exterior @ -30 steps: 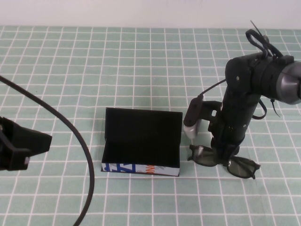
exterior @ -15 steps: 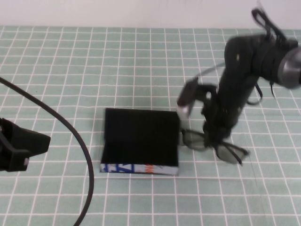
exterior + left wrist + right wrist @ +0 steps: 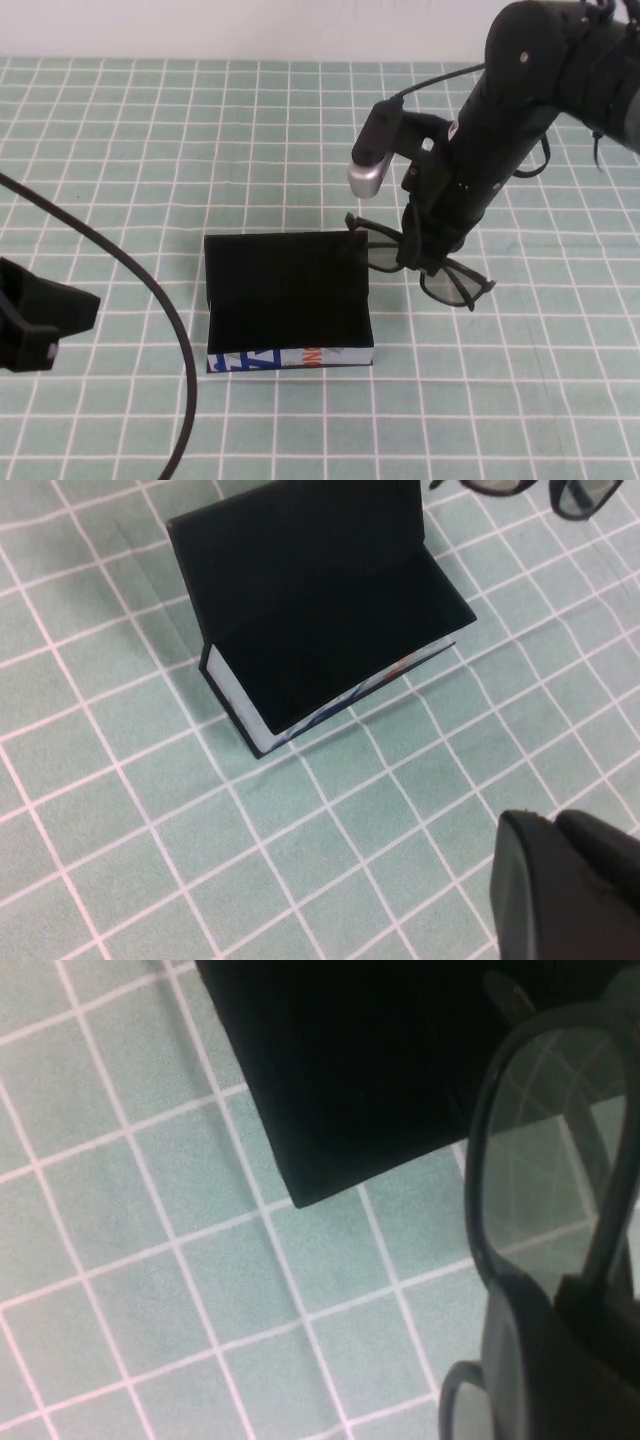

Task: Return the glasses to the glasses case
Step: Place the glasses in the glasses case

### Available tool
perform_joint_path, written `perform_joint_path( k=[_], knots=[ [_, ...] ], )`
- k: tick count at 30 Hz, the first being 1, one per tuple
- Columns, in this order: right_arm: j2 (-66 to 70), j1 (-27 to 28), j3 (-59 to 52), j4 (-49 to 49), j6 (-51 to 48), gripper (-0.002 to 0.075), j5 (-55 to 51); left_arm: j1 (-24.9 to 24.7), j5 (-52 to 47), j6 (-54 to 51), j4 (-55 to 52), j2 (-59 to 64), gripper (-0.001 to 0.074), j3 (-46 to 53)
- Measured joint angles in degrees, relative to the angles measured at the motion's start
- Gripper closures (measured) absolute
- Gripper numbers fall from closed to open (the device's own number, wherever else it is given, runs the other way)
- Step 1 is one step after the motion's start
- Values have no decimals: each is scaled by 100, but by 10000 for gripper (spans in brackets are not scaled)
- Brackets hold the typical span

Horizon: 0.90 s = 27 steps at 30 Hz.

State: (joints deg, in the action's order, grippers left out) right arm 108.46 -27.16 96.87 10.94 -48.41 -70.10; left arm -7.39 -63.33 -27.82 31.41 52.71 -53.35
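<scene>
The glasses case [image 3: 288, 300] lies open on the green checked cloth, its black inside facing up and its white printed front toward me. My right gripper [image 3: 428, 258] is shut on the black glasses [image 3: 455, 285] near their bridge and holds them in the air by the case's right rear corner. The right wrist view shows one lens [image 3: 545, 1170] above the case's corner [image 3: 380, 1070], with my right gripper [image 3: 570, 1310] clamped on the frame. My left gripper [image 3: 40, 315] is shut and empty at the left edge. In the left wrist view, my left gripper [image 3: 560, 880] is far from the case [image 3: 320, 610].
The green cloth with a white grid [image 3: 200, 120] covers the whole table. A black cable [image 3: 150, 290] from the left arm arcs over the cloth left of the case. A white wall runs along the far edge.
My right gripper has lifted the glasses off the cloth and carried them left and away from me, up to the case's right rear corner. The left arm has barely moved.
</scene>
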Motion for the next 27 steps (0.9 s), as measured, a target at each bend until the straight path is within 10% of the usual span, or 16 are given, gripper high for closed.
perform_joint_path(
  k=[27],
  knots=[
    [839,-1544,923,-475,-235,711,-30,0,-46,23,51,0,737,0]
  ],
)
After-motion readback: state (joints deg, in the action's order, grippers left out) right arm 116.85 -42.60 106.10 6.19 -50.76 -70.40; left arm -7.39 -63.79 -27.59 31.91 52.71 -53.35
